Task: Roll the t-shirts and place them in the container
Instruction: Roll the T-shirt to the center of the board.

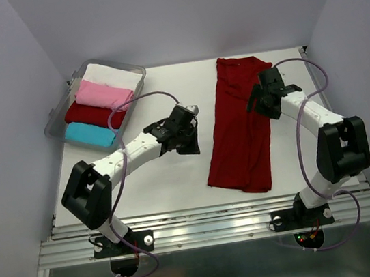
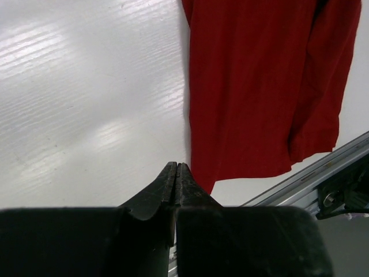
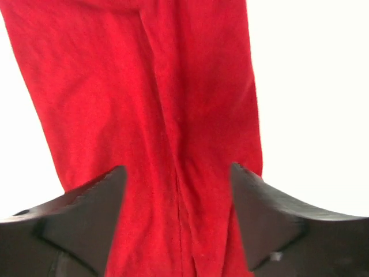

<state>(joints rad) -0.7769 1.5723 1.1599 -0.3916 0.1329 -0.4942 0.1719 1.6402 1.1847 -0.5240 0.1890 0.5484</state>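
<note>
The left arm stretches diagonally over the desk [image 1: 170,182] with the left pincer [image 2: 176,168] closed and empty beside the long, folded dark red t-shirt [image 1: 239,131], while the right arm doubles inward, the right pincer [image 3: 177,173] open above the cloth's far half.

Storage bin [image 1: 56,121] at far-left corner of table [image 1: 164,183]. Four rolled t-shirts [image 1: 97,104] inside, packed side by side (row runs from bin's far end to near end). Long folded t-shirt [image 1: 239,131] flat on right half of table, lengthwise far to near. Left gripper [image 2: 176,173] over bare table just left of it. Right gripper [image 3: 179,184] above its far half, toward right edge.
</note>
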